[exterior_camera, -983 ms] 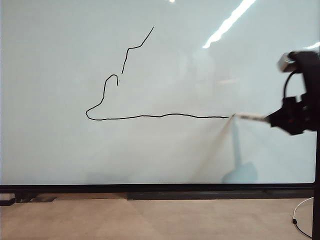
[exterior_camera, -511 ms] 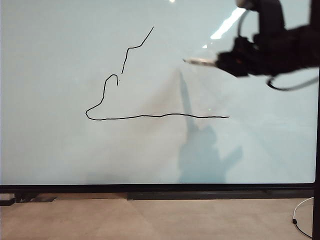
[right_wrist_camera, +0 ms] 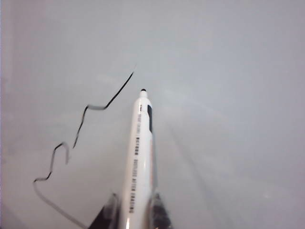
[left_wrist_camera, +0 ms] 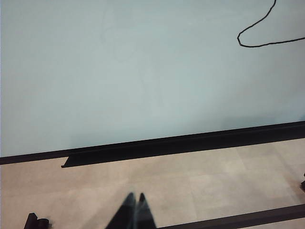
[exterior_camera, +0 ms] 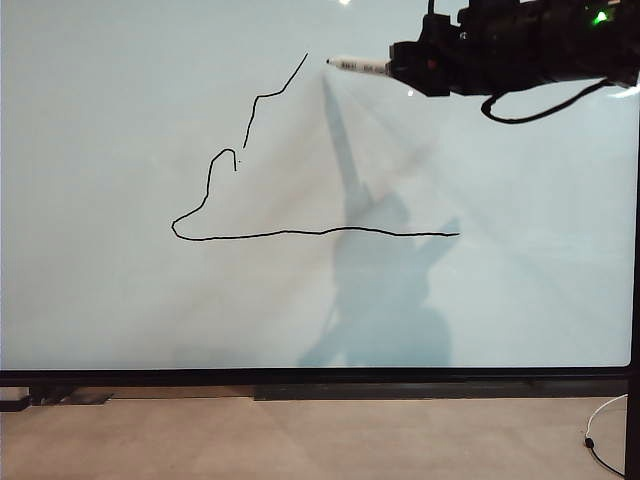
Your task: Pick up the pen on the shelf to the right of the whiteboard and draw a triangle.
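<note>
I have the right gripper (exterior_camera: 392, 66) at upper right, jaws clamped on the pen (exterior_camera: 358, 66), its tip near the triangle's (exterior_camera: 300, 233) open apex on the whiteboard (exterior_camera: 120, 300). Base and left side are drawn; the right side remains. The left gripper (left_wrist_camera: 134, 210) idles low, jaws together.

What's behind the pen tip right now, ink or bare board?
Bare whiteboard behind the pen held by the right gripper; the triangle line's top end lies just beside. Contact can't be seen.
</note>
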